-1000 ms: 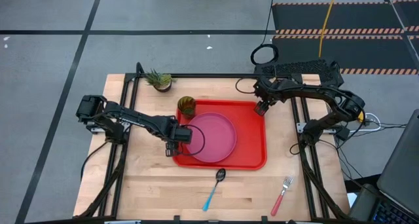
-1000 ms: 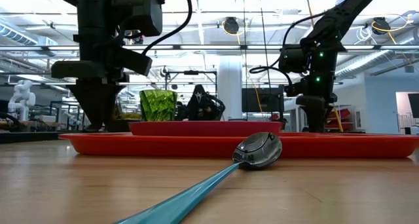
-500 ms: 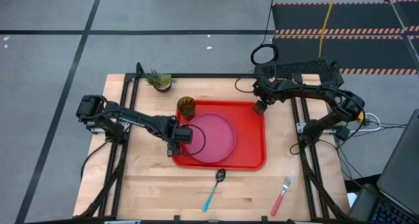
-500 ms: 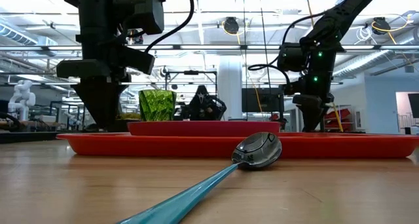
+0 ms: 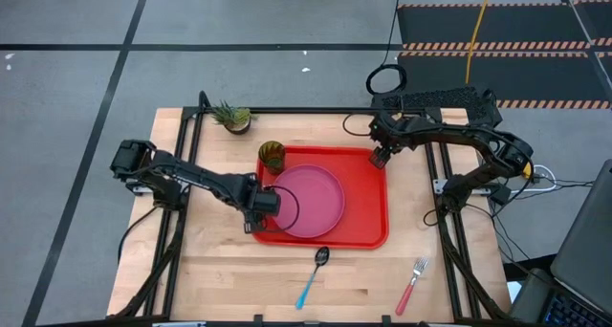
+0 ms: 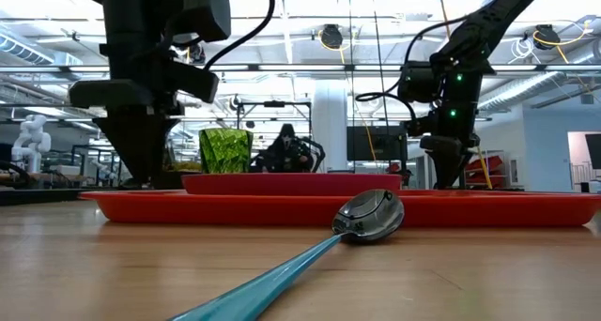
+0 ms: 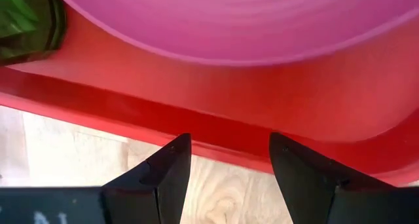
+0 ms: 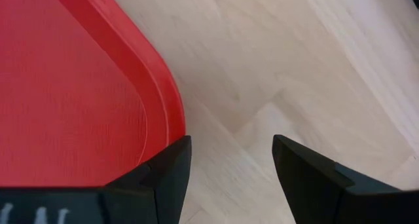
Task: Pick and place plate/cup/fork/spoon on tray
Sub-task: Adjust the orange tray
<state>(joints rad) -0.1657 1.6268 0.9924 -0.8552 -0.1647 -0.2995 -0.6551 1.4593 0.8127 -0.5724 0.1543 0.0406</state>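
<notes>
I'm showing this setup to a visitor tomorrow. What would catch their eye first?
The bright red tray mid-table, with the pink plate on it and the green cup at its far-left corner. Then the two dark arms: the left gripper open at the tray's left edge, the right gripper open over its far-right corner.

We saw a wooden table (image 5: 220,270) carrying directly a red tray (image 5: 368,207) at its centre, a potted plant (image 5: 232,118) near the far left corner, and, near the front edge, a spoon (image 5: 314,275) and a fork (image 5: 412,284).
</notes>
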